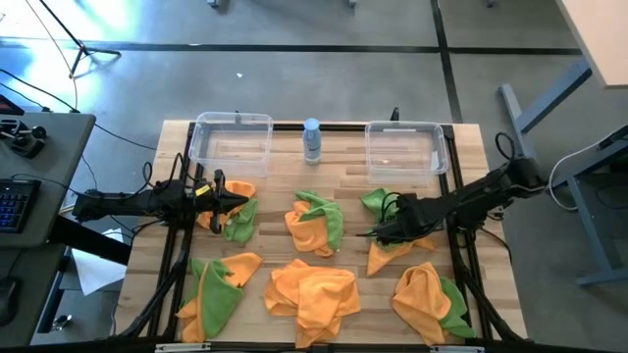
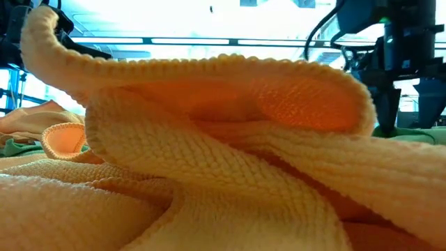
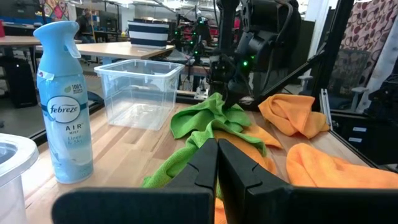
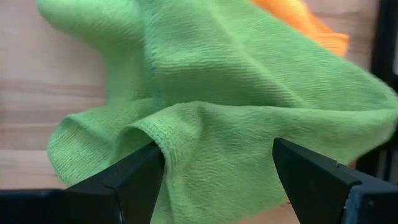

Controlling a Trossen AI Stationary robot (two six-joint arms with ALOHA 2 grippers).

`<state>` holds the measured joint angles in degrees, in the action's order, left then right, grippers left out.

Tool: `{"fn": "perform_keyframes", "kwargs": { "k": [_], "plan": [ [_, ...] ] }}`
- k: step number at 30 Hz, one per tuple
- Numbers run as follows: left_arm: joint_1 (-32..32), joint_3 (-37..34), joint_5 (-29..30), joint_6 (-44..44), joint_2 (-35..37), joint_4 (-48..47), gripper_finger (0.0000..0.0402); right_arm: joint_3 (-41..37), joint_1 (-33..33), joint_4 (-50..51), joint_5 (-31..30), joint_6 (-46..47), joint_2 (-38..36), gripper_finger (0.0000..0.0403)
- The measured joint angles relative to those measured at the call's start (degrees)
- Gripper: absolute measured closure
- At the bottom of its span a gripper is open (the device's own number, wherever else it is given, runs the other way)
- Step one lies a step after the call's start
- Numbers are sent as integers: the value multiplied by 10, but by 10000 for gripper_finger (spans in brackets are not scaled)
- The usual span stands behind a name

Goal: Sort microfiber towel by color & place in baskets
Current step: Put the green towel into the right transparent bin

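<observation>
Jaws spread, the right gripper [image 4: 217,180] straddles a green towel [image 4: 249,93]; the left gripper [image 3: 217,163], jaws pressed together, reaches level over the surface [image 1: 270,240] near two tubs [image 1: 233,139].

I see bright green cloth [image 4: 217,106] between my right hand's [image 4: 217,168] black fingers, orange cloth [image 4: 298,18] beyond it, pale striped wood counter [image 1: 471,147], and a pale blue bottle [image 3: 62,106].
</observation>
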<state>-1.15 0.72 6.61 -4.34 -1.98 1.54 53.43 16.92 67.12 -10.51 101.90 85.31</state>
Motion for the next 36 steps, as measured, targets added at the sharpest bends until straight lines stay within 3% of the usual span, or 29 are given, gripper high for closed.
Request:
{"fn": "perform_keyframes", "kwargs": {
  "k": [4, 7, 10, 15, 16, 22, 28, 31, 36],
  "plan": [
    [0, 0, 0, 0, 0, 0, 401, 0, -17, -10, 10, -18, 25, 115],
    [0, 0, 0, 0, 0, 0, 401, 0, -25, -14, 11, -19, 37, 149],
    [0, 0, 0, 0, 0, 0, 402, 0, -27, -16, 11, -19, 40, 219],
    [0, 0, 0, 0, 0, 0, 401, 0, -20, -13, 5, -18, 37, 376],
    [0, 0, 0, 0, 0, 0, 402, 1, -15, -11, 0, -16, 35, 388],
    [0, 0, 0, 0, 0, 0, 402, 14, 17, 7, -12, 40, -1, 390],
    [0, 0, 0, 0, 0, 0, 402, 112, 64, 154, -81, 105, -26, 399],
    [0, 0, 0, 0, 0, 0, 401, 184, 81, 230, -129, 119, -26, 399],
    [0, 0, 0, 0, 0, 0, 401, 281, 82, 228, -260, 76, -36, 401]
  ]
}}
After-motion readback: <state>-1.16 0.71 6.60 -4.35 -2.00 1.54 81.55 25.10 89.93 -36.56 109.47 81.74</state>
